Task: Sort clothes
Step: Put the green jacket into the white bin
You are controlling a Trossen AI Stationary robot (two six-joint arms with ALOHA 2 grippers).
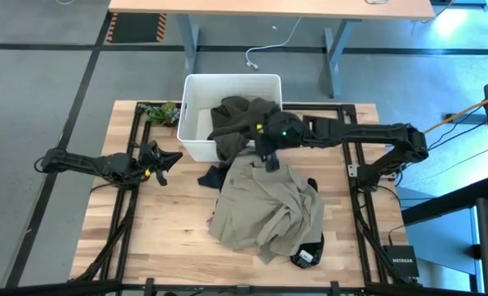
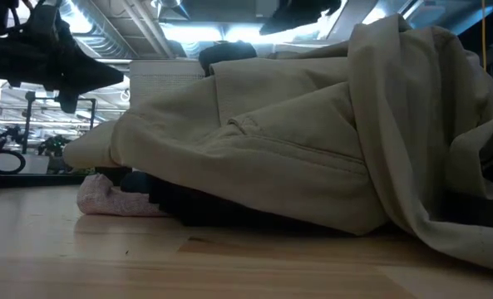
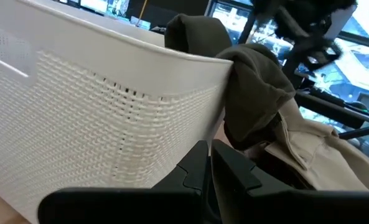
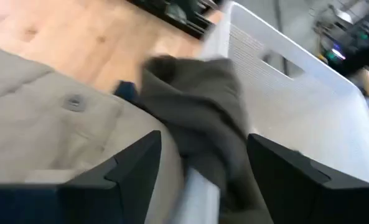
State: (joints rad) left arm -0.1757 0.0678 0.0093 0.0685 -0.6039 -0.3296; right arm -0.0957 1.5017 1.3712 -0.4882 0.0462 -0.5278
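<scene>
Dark olive garment [image 1: 242,122] draped over white bin [image 1: 196,111] rim, right gripper [image 1: 270,158] spread wide above it, left gripper [image 1: 171,157] pressed together beside the bin.

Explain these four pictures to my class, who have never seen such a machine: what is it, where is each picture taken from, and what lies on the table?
It is a robot with two dark arms, each ending in a two-finger pincer. One picture looks straight down, one looks level across the table, and two come from cameras on the wrists. On the wooden table stands a white bin. An olive garment hangs over its rim, half in. In front lie a beige garment, black cloth, a small blue piece and something pink. The right pincer, open, hangs by the bin's rim, holding nothing. The left pincer, shut and empty, waits at the table's left.
</scene>
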